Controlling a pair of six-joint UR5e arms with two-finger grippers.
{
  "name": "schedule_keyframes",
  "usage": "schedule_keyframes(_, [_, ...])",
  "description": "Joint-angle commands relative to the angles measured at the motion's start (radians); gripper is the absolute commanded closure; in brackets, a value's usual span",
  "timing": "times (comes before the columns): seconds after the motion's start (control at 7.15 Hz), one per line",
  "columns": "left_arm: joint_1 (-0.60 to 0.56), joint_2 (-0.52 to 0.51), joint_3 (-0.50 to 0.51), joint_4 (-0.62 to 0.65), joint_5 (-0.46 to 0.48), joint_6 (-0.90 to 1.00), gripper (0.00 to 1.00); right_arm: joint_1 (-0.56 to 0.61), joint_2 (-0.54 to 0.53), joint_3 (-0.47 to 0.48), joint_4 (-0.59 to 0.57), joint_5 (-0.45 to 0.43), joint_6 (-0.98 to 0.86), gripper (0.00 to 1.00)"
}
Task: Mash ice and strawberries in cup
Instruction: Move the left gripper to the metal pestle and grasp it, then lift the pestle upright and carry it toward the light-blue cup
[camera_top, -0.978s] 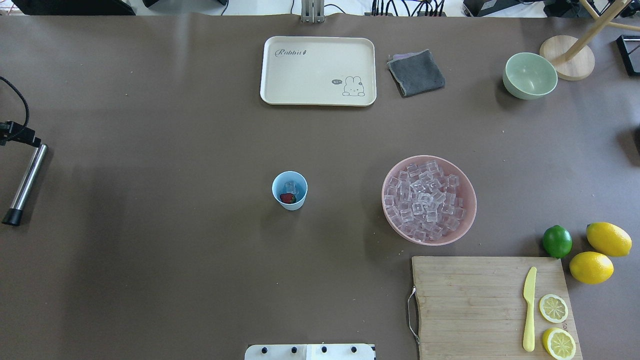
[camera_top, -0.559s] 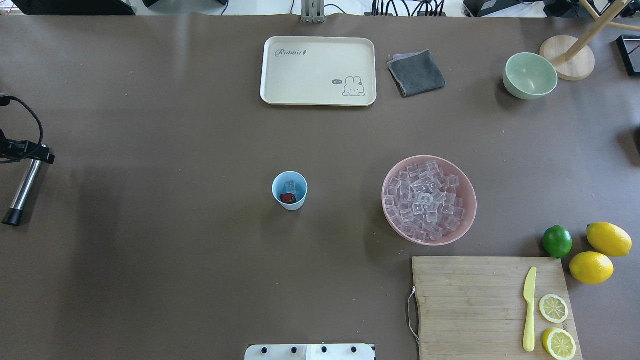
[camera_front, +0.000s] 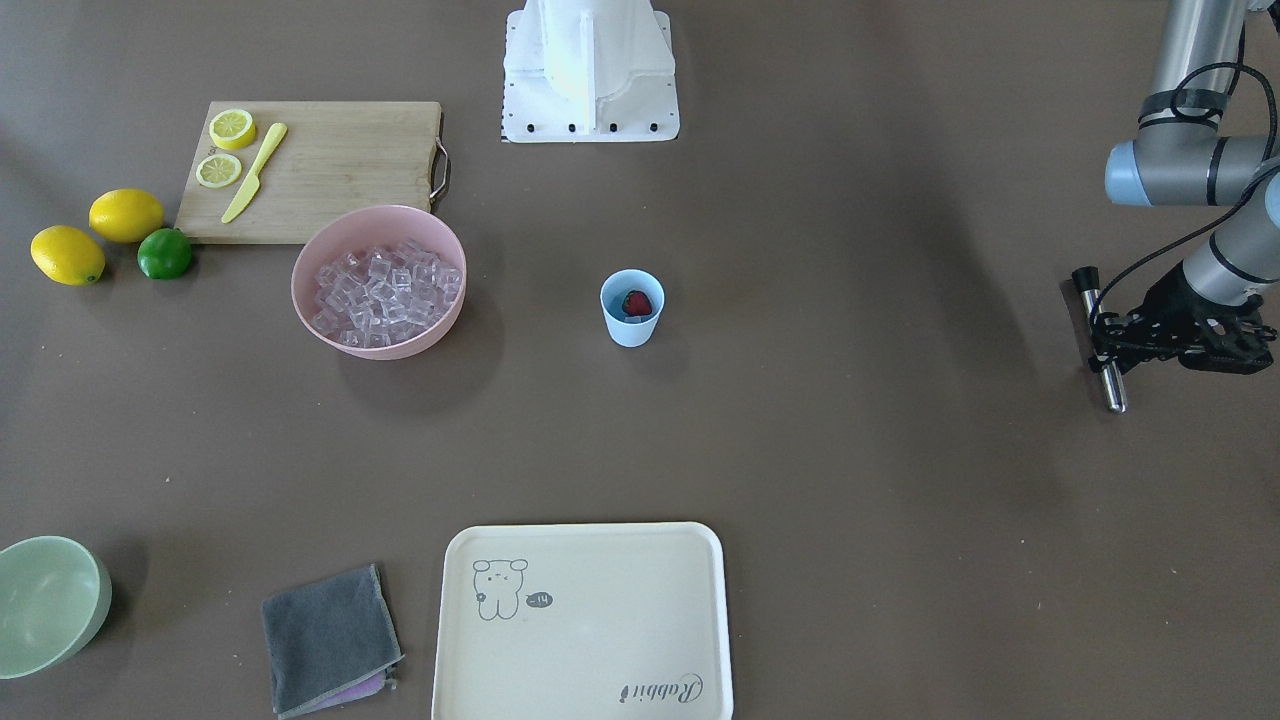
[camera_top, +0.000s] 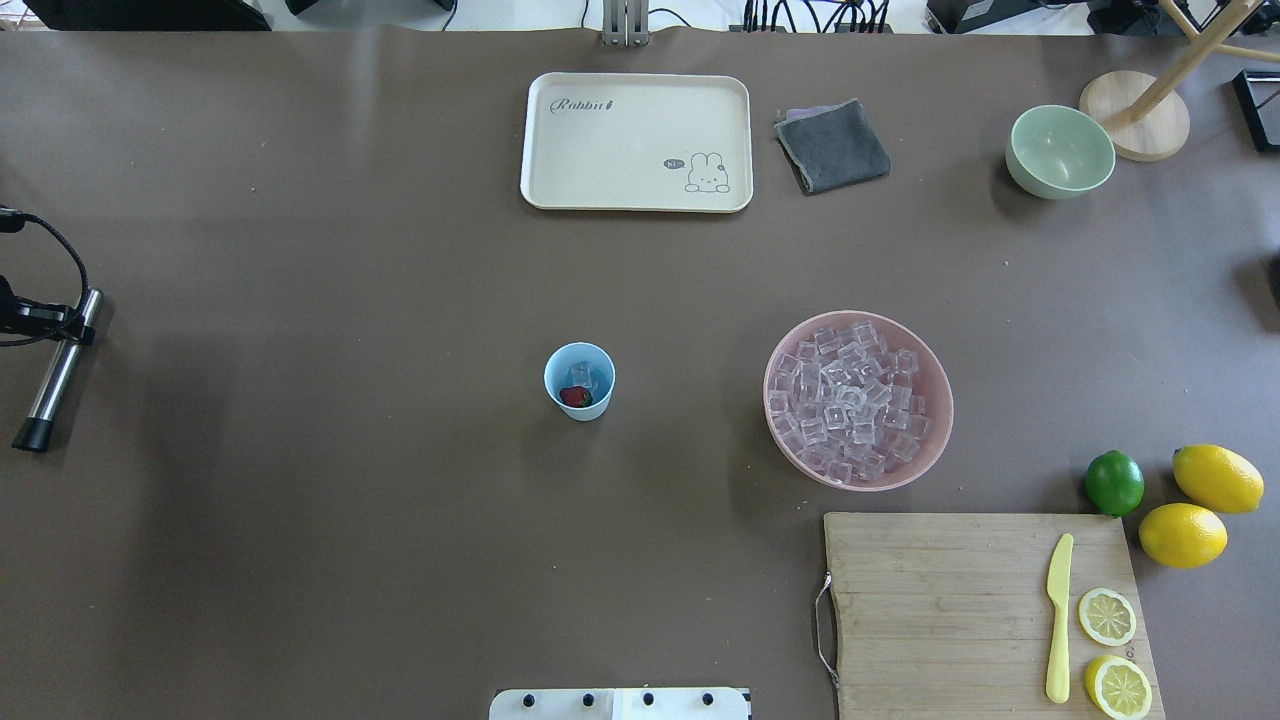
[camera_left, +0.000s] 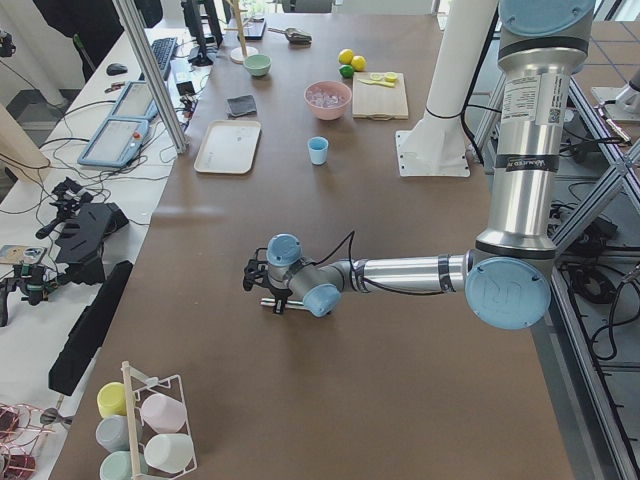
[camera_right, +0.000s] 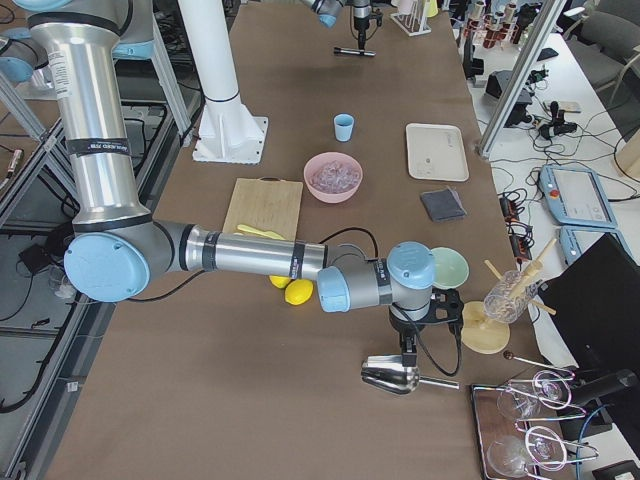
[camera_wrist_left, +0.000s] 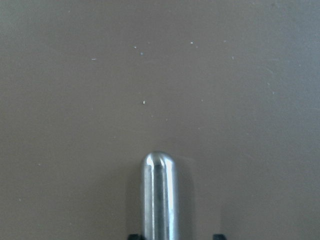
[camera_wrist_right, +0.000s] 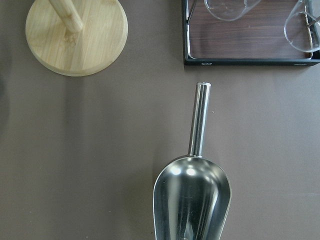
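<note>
Steel muddler (camera_top: 55, 365) lies at the counter's (camera_top: 300, 500) far left, the left tool (camera_top: 62, 322) straddling its upper shaft; grip unclear. Centre: light, tippable blue cup (camera_top: 579, 380) holding strawberry (camera_top: 575, 397) and slippery ice (camera_top: 581, 375). Right tool's state unclear.

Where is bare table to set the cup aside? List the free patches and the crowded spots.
Bare table surrounds the cup: a wide stretch between it and the metal muddler, and another toward the cream tray. It is crowded on the other side, where the pink bowl of ice, the cutting board, lime and lemons cluster.
</note>
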Motion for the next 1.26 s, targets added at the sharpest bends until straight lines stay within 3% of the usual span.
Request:
schedule_keyframes(0.0, [0.001, 0.015, -0.004, 0.0, 0.001, 0.001, 0.91, 0.0, -0.002, 0.002, 0.0, 0.001, -0.002, 0.0])
schedule_keyframes(0.14, [-0.001, 0.018, -0.015, -0.001, 0.0, 0.001, 1.0, 0.001, -0.005, 0.007, 0.0, 0.003, -0.002, 0.0])
schedule_keyframes(0.56, [-0.002, -0.04, -0.116, 0.0, 0.0, 0.06, 1.0, 0.002, -0.009, 0.01, 0.005, 0.003, -0.003, 0.0])
schedule_keyframes(0.84, [0.001, -0.185, -0.155, 0.017, -0.01, 0.076, 1.0, 0.002, -0.009, 0.012, 0.005, 0.004, -0.002, 0.0])
schedule_keyframes(1.12, [0.051, -0.331, -0.156, 0.037, -0.002, -0.168, 1.0, 0.002, -0.008, 0.013, 0.006, 0.004, -0.003, 0.0])
